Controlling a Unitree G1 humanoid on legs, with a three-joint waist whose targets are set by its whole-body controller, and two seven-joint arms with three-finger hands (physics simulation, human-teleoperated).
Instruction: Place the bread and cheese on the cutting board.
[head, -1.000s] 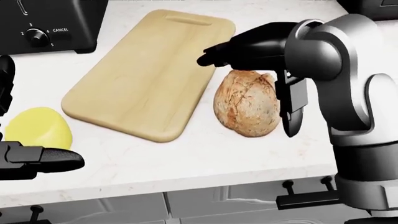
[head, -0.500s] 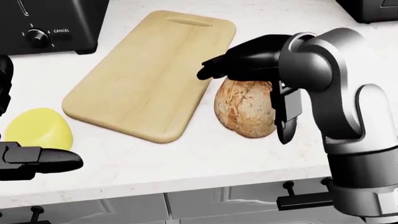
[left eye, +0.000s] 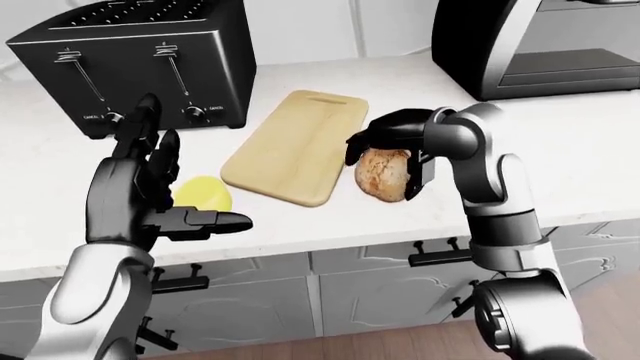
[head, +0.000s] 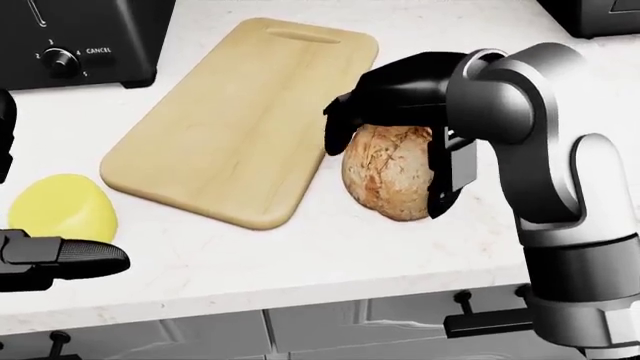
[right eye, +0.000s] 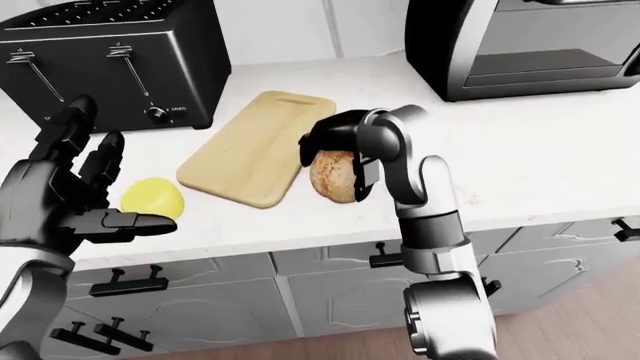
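Right hand (head: 395, 112) cupped over bread (head: 390, 172), fingers not clearly closed, both eye views show left hand (left eye: 140, 195) spread wide

Your right hand (head: 400, 124): arm bent at elbow, wrist turned down, fingers (head: 450, 176) curled downward, partly closed. Your left hand (left eye: 150, 191): raised, palm upright, fingers spread wide, thumb extended sideways.

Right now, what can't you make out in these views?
- Bread: top hidden under right robot hand in the head view; finger contact unclear.
- Cheese: lower edge hidden by left robot hand in the head view.
- Toaster: cut off by the head view's top edge.
- Cutting board: fully visible.
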